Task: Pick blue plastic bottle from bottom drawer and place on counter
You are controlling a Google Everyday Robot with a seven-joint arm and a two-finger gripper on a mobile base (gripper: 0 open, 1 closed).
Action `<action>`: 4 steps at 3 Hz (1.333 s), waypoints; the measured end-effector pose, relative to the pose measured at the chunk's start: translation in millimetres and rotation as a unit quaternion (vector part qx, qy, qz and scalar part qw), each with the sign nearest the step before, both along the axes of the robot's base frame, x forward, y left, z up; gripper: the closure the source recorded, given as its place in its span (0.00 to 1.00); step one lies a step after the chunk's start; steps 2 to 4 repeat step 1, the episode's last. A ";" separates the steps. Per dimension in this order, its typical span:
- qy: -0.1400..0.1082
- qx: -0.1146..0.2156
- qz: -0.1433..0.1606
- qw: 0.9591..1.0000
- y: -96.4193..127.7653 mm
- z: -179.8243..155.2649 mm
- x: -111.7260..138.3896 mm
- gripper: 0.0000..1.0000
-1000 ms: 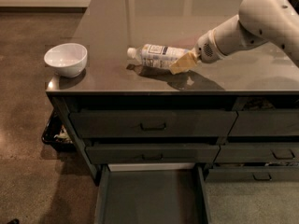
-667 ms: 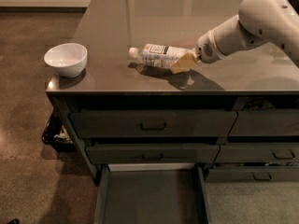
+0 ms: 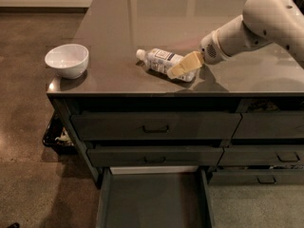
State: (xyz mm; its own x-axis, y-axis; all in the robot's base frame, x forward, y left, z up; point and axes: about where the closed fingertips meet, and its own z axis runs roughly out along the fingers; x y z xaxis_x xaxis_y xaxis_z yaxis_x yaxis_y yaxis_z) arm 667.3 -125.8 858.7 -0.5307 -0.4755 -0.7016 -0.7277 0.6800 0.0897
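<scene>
The blue plastic bottle (image 3: 159,60) lies on its side on the counter (image 3: 142,18), white cap pointing left, near the middle of the front edge. My gripper (image 3: 184,66) reaches in from the right on the white arm and sits at the bottle's base end, overlapping it. The bottom drawer (image 3: 154,198) of the left stack is pulled open below, and its flat tray holds nothing.
A white bowl (image 3: 67,60) stands at the counter's front left corner. The two handled drawers (image 3: 154,126) above the open one are closed. A black bin (image 3: 56,136) sits on the floor left of the cabinet. Right-stack drawers (image 3: 266,127) are closed.
My gripper has opened and let go of the bottle on the counter, and the bottle's base end has swung toward the front edge. The drawer remains open.
</scene>
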 end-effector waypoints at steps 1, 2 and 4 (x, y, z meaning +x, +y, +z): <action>0.000 0.000 0.000 1.000 0.0 0.0 0.0 0.00; 0.000 0.000 0.000 1.000 0.0 0.0 0.0 0.00; 0.000 0.000 0.000 1.000 0.0 0.0 0.0 0.00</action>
